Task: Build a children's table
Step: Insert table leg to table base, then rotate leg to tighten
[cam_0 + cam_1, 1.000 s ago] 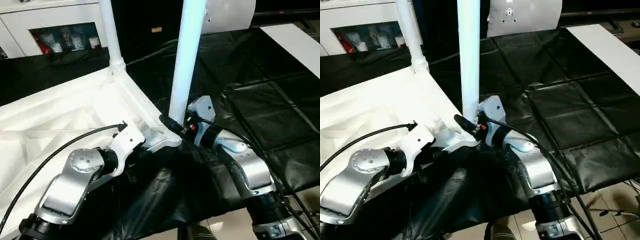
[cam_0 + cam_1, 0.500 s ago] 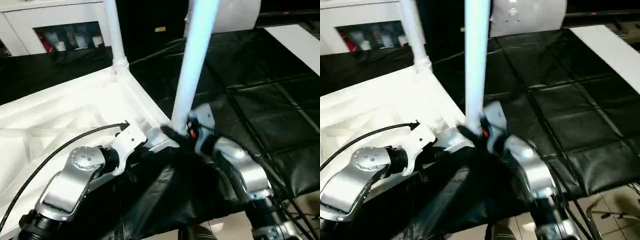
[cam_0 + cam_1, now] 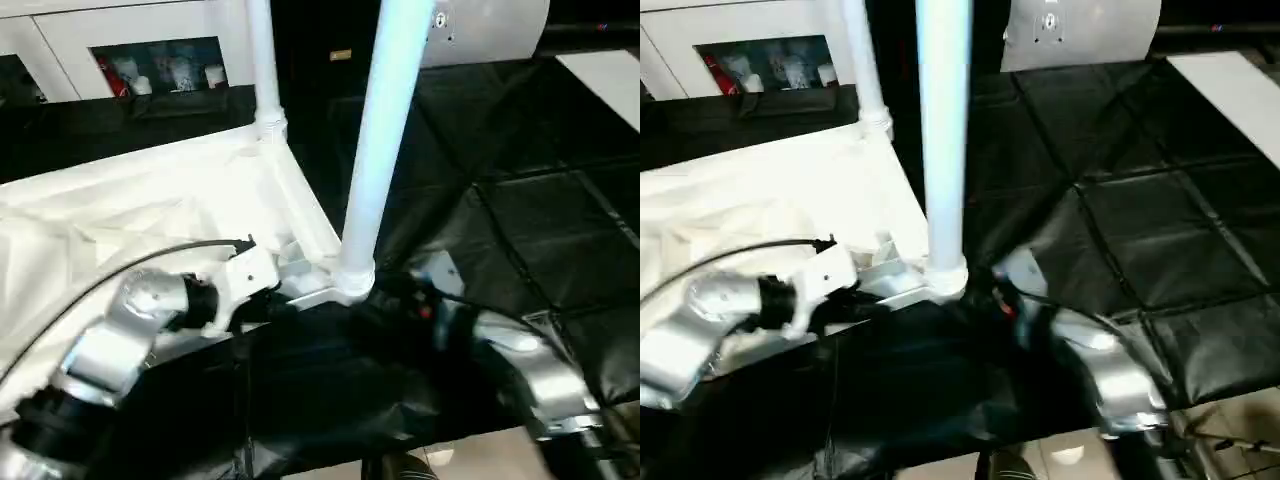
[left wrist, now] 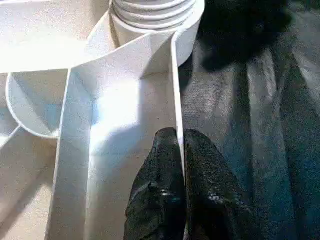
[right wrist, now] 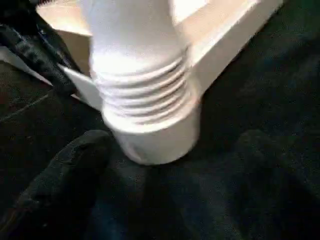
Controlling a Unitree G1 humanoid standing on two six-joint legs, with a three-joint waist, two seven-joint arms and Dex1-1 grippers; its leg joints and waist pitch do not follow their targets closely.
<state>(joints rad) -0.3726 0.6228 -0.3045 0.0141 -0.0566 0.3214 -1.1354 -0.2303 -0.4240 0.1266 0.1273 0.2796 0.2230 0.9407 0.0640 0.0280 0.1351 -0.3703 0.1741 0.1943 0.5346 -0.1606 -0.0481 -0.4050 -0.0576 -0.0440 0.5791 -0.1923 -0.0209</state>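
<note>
Left hand pinches children's table rim — leg socket just ahead.

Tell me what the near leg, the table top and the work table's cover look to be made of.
Near leg: likely smooth moulded white plastic, with moulded rings at its base.
Table top: the same white plastic, thin moulded ribs, slight sheen.
Cover: black sheeting, probably plastic film or coated fabric; it creases and glints.

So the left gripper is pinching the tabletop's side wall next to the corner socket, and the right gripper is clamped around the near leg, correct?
Not quite. The left gripper does pinch the tabletop's side wall, but the right gripper is open. In the right wrist view its fingers stand apart from the near leg seated in the corner socket.
</note>
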